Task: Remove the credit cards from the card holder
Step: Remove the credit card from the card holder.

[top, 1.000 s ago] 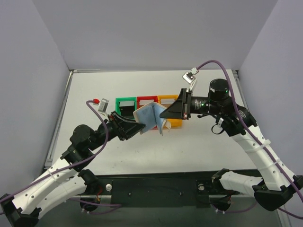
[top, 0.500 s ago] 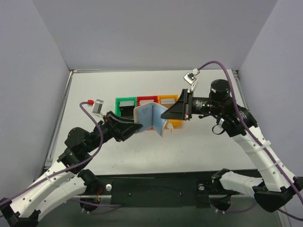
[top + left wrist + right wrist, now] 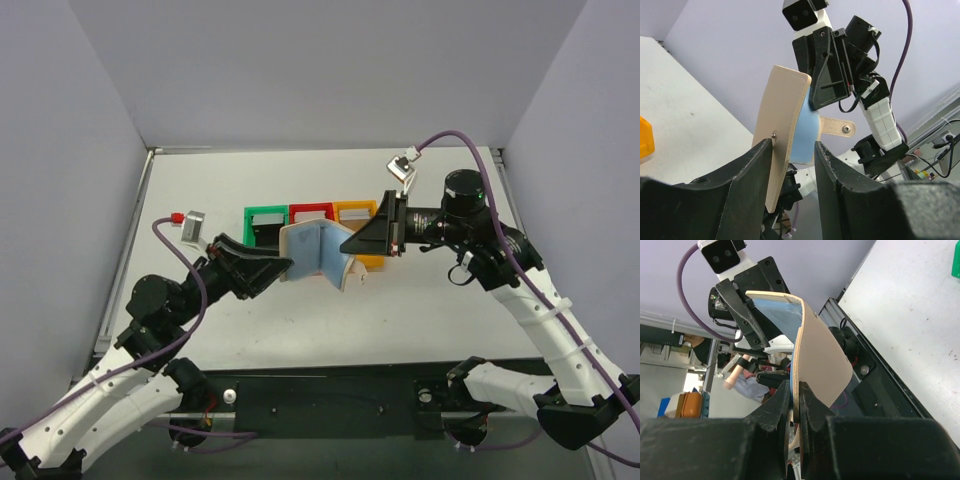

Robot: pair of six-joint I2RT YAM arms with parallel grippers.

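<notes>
The card holder [image 3: 318, 250] is a tan bifold with light blue inner panels, hanging open above the bins. My right gripper [image 3: 345, 243] is shut on its right flap; in the right wrist view the tan leather [image 3: 822, 360] is pinched between the jaws of that gripper [image 3: 795, 385]. My left gripper [image 3: 283, 266] is open at the holder's left edge. In the left wrist view the tan left flap [image 3: 785, 115] stands between the spread jaws of that gripper [image 3: 793, 145], close to the left finger and unclamped. The snap tab [image 3: 840, 128] sticks out to the right. No credit cards show in the holder.
Green [image 3: 265, 222], red [image 3: 310, 212] and orange [image 3: 355, 212] plastic bins stand in a row on the white table [image 3: 200, 190], just behind the holder. The orange bin's corner [image 3: 644, 137] shows at the left wrist view's left edge. Grey walls enclose the table.
My left gripper has opened wider and drawn back to the left, away from the holder's left flap. The right gripper has kept its grip and hardly moved.
</notes>
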